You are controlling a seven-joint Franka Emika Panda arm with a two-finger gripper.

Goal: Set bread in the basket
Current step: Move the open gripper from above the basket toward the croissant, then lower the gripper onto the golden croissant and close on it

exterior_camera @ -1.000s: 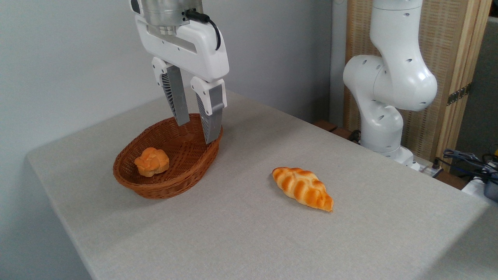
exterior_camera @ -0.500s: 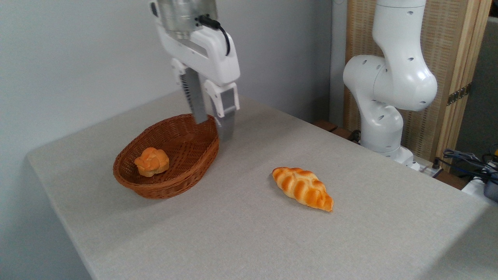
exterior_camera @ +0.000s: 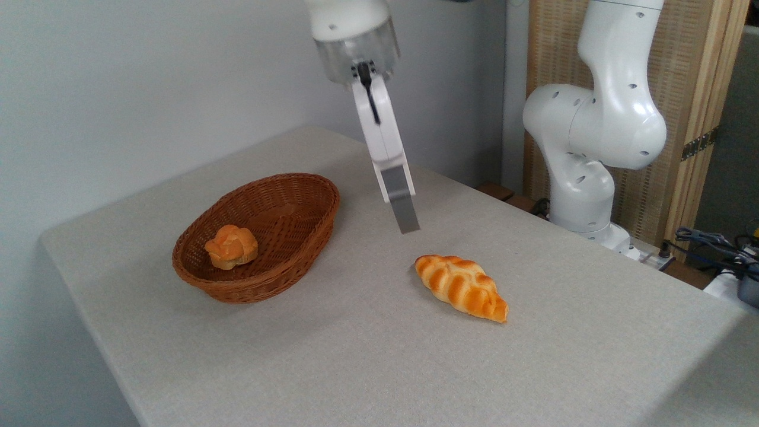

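Observation:
The bread is a braided golden loaf lying on the grey table, right of centre. The reddish-brown wicker basket sits to its left, with a small round orange bun inside near its left end. My gripper hangs between basket and bread, above the table and just up-left of the loaf's left tip, touching neither. It is turned edge-on to the camera, so the near finger covers the far one. Nothing is held in it.
The arm's white base stands at the table's back right, in front of a wooden screen. Cables and a box lie off the right edge. The table's left edge runs diagonally at lower left.
The gripper has left the space over the basket's far rim, swung right toward the bread and rotated from face-on to edge-on. Bread, bun and basket have not moved.

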